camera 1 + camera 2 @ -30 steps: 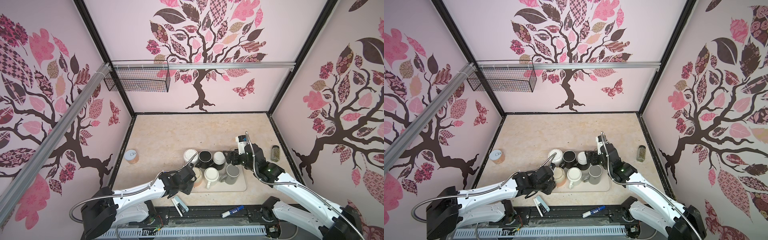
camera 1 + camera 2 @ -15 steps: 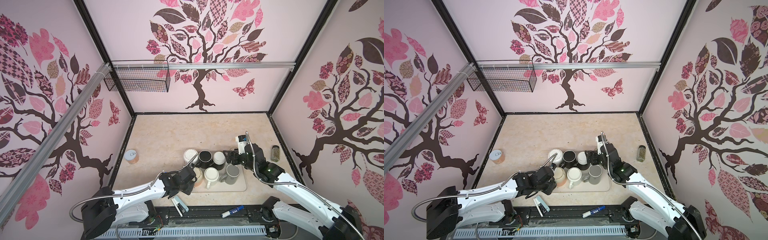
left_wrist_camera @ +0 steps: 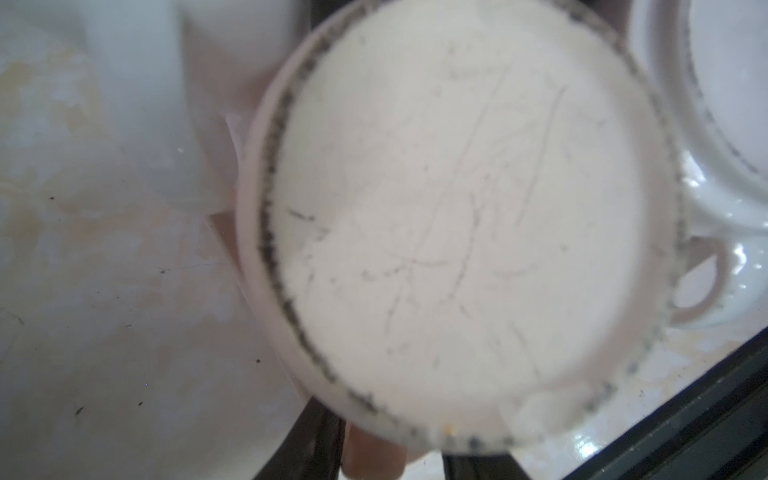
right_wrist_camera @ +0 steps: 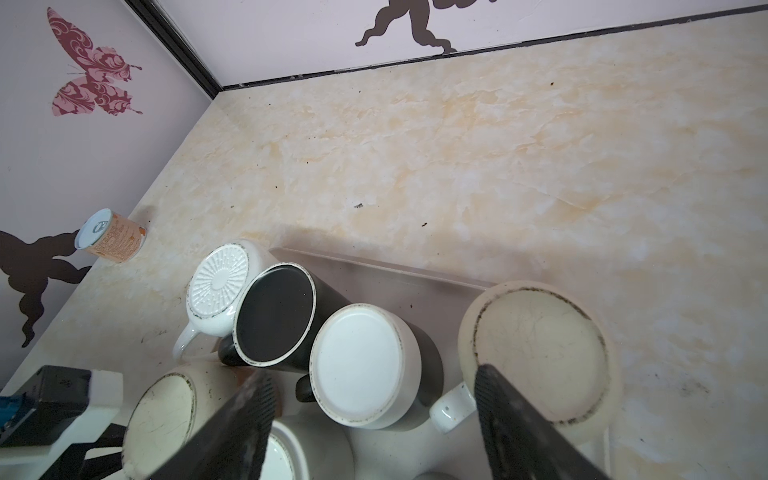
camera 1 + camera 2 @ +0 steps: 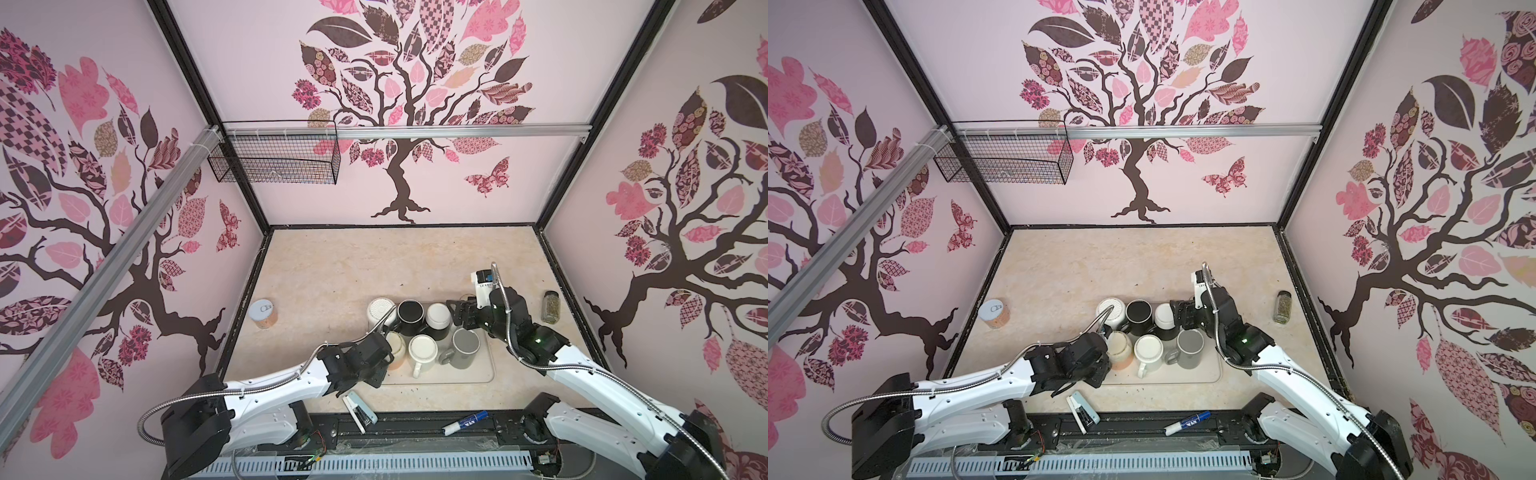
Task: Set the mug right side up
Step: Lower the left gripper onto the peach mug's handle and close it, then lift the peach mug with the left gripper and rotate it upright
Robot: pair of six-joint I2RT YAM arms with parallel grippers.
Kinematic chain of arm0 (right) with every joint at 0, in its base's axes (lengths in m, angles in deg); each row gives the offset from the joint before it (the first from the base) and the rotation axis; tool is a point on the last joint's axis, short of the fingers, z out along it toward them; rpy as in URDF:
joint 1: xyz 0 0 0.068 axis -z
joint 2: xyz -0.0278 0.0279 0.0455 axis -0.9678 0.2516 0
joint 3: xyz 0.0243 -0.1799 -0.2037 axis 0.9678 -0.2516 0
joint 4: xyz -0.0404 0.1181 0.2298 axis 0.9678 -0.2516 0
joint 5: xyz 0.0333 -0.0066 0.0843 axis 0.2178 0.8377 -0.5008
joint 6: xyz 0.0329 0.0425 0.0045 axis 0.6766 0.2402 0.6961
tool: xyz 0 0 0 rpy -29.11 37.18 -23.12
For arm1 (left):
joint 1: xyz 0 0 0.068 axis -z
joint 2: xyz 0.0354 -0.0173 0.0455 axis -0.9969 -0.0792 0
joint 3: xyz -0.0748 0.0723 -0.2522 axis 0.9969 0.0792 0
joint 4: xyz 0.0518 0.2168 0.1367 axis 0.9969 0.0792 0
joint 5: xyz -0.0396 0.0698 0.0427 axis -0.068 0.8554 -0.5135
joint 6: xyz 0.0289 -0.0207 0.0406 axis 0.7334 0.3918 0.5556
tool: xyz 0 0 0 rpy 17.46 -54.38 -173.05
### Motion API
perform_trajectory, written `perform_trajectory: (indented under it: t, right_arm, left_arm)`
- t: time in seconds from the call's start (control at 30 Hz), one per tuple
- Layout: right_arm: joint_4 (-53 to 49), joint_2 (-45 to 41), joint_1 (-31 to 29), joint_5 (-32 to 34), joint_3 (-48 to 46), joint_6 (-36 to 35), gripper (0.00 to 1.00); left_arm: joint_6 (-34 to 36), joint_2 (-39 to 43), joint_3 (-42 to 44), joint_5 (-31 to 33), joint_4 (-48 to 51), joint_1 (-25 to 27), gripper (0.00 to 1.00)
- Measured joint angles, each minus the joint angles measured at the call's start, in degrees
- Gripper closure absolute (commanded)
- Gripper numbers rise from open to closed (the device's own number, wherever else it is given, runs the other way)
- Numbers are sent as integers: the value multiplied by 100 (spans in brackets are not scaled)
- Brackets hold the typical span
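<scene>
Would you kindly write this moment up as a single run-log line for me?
left gripper: at upside-down peach mug, grip unclear | right gripper: open near white-based mug | task: mug not yet turned

The beige mug point(image 3: 457, 216), in front of the left gripper point(image 3: 390, 451) fingers point(image 3: 311, 440), is blurred and hides them almost entirely; contact indeterminate. The right gripper point(image 4: 370, 374) fingers point(image 4: 523, 428) are cut off by the frame edge.

**Mugs crowd the tray**

Mugs point(image 5: 1148, 349) huddle on a tray point(image 5: 1204, 374) on the tabletop point(image 5: 1121, 257). The left end effector point(image 5: 1102, 357) is just beside a peach mug point(image 5: 1121, 351). The right end effector point(image 5: 1181, 318) hovers over the far-right mugs. A can point(image 5: 993, 313) stands left.
</scene>
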Motion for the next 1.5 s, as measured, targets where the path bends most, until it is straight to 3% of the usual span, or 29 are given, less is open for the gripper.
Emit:
perform_trajectory:
  t: [0.97, 1.13, 1.23, 1.5]
  right_arm:
    - [85, -20, 0, -15, -98, -11, 28]
    - [83, -74, 0, -20, -98, -9, 30]
    - [83, -140, 0, -20, -98, -7, 31]
    - [63, -437, 0, -111, -98, 52, 36]
  left_arm:
    - [74, -177, 0, 74, -125, 4, 77]
    - [74, -188, 0, 76, -138, 4, 87]
    - [74, -188, 0, 72, -140, 4, 100]
    - [-31, 96, -2, 125, 212, 212, 100]
